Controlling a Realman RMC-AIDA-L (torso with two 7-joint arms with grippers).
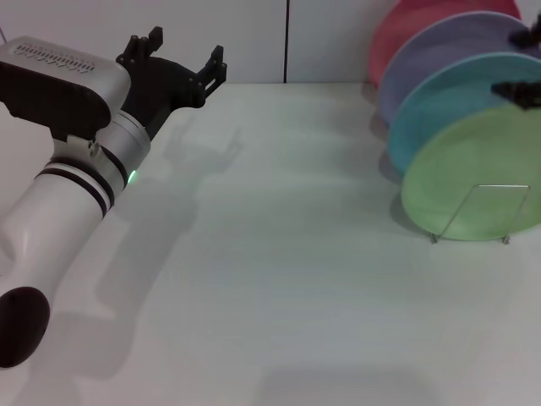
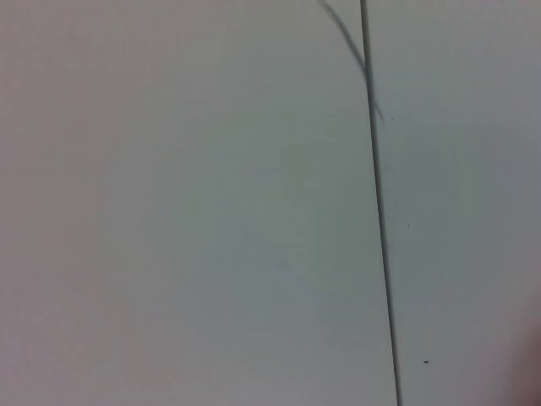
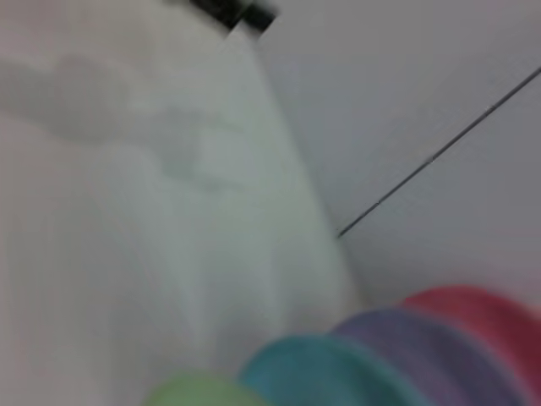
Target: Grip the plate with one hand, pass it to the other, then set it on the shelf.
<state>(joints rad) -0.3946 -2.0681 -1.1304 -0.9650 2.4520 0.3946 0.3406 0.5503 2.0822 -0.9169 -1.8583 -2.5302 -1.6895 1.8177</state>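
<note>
The round, shallow, light green plastic plate [image 1: 473,182] stands upright at right of the frame in the thin silver wire shelf [image 1: 473,216], ahead of light blue, lavender and pink plates on the white counter [image 1: 279,254]. The black two-fingered left end effector [image 1: 182,51], upper left, hangs released and empty. The right end effector [image 1: 520,89] shows dark tips touching the rim; its grip cannot be told. Placement looks finished; next comes releasing and drawing back.

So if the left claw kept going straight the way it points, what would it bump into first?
Probably the white wall behind the table. The left claw points up and back, away from the plates, with nothing visible between; depth is unclear.
</note>
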